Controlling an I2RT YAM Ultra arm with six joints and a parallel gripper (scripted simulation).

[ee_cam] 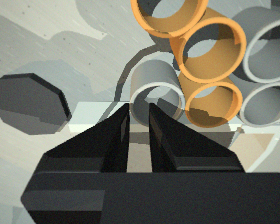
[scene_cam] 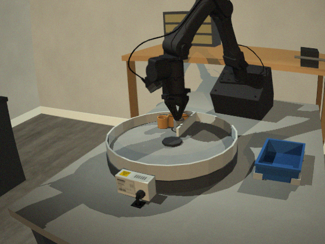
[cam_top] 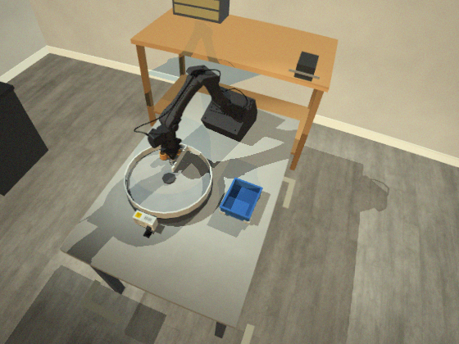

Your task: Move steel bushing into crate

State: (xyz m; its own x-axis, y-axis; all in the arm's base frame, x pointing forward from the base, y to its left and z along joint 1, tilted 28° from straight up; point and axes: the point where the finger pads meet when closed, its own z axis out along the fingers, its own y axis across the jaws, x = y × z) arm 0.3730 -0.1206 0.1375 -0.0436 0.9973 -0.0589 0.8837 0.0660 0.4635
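Note:
The round turntable [cam_top: 168,182] [scene_cam: 172,146] [ee_cam: 32,102] has a low pale rim and a dark hub [scene_cam: 172,141]. Several bushings stand in a cluster at its far side beside a pale divider wall [scene_cam: 188,123]. The nearest steel bushing [ee_cam: 156,92] is grey; brass ones [ee_cam: 212,47] [scene_cam: 162,121] and more steel ones [ee_cam: 260,45] stand behind it. My gripper [cam_top: 174,162] [scene_cam: 177,115] [ee_cam: 139,111] points down with its tips at the near rim of that steel bushing. Its fingers are nearly shut, with a narrow gap and nothing held. The blue crate [cam_top: 241,198] [scene_cam: 280,159] is empty.
A small control box [scene_cam: 134,184] sits in front of the turntable. The arm's black base [scene_cam: 242,92] stands at the table's back. An orange workbench [cam_top: 242,47] with a drawer unit stands behind.

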